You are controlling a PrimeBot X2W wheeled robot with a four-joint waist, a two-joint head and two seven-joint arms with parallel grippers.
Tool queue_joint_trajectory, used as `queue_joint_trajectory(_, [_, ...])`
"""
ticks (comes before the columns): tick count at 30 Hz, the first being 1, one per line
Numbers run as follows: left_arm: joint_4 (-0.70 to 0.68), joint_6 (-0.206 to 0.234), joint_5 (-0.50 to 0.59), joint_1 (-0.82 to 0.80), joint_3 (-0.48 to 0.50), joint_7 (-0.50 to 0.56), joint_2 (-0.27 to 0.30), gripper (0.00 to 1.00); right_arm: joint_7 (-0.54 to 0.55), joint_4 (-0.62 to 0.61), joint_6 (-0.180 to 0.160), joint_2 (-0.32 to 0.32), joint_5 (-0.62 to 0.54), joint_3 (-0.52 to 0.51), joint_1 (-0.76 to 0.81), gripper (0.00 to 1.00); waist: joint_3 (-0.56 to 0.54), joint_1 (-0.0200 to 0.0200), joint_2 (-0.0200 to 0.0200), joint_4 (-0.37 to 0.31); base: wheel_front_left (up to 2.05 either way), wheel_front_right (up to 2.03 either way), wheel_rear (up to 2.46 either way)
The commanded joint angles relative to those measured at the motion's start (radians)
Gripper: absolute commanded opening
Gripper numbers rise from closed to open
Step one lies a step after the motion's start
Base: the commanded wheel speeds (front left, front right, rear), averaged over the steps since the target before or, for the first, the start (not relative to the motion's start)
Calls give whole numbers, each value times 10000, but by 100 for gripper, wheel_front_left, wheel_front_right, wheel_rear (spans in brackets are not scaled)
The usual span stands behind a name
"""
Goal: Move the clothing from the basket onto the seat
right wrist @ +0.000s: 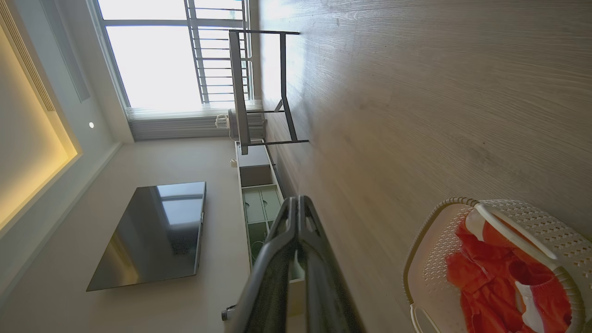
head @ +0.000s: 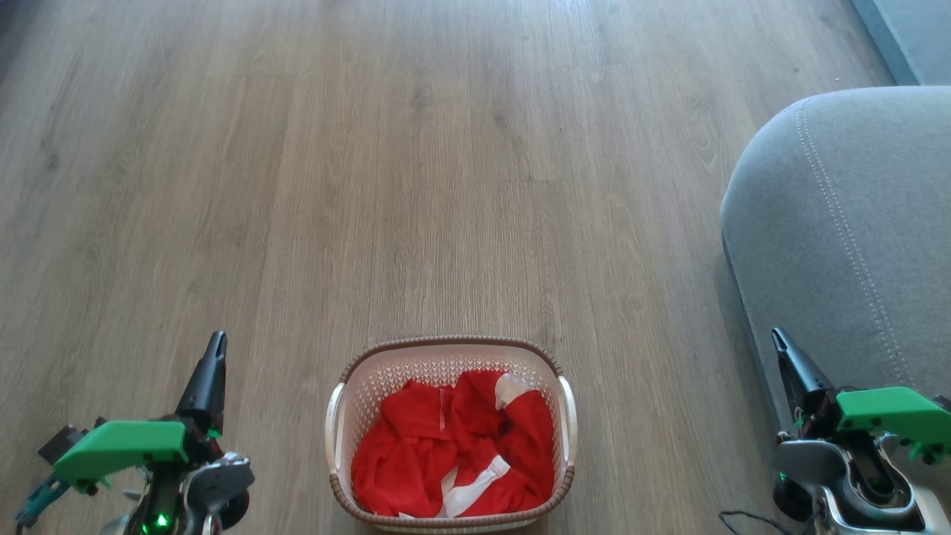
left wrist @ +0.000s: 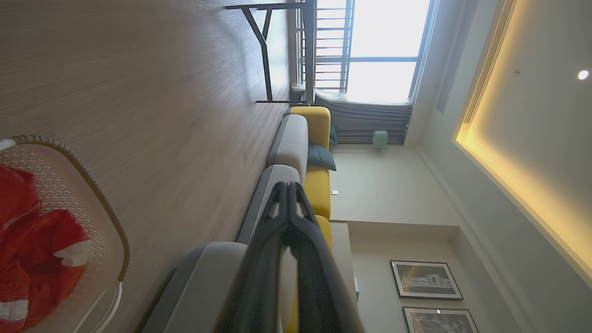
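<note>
Clothing (head: 453, 446), a bright red soft fabric garment with white bands, lies crumpled inside the small cream-white perforated plastic basket (head: 446, 345) with a brown woven-look rim, at the bottom centre of the head view. None of it hangs over the rim.

At the lower left of that frame the left gripper (head: 218, 343) points up the picture, its two long dark fingers pressed together with nothing between them. At the lower right the right gripper (head: 777, 338) stands the same way, closed and empty. They flank the basket, well apart from it, and neither touches the garment. In each wrist view the finger pair meets at the tips, with the basket off in a lower corner of the frame.

Further up, along the right edge of the head view, is the large grey fabric-upholstered seat (head: 839, 238), with a rounded corner and lines of pale stitching. No red fabric lies on the part that shows. Pale wood-look plank floor (head: 371, 186) runs on to the top of the frame.

By my judgement the task has not begun: nothing is grasped, lifted or carried. Everything remains to be done: spreading a claw, reaching into the basket, pinching a fold, swinging it to the right and laying it on the seat.
</note>
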Motion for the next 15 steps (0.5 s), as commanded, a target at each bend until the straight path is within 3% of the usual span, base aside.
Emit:
queue_joint_trajectory(1, [-342, -67, -56, -561, 359, 72, 87, 0, 73, -412, 69, -66, 47, 173, -150, 0, 0, 0, 0, 0, 0, 0, 0])
queue_joint_trajectory(15, [-342, -67, -56, -561, 359, 72, 87, 0, 73, -412, 69, -66, 48, 173, -150, 0, 0, 0, 0, 0, 0, 0, 0])
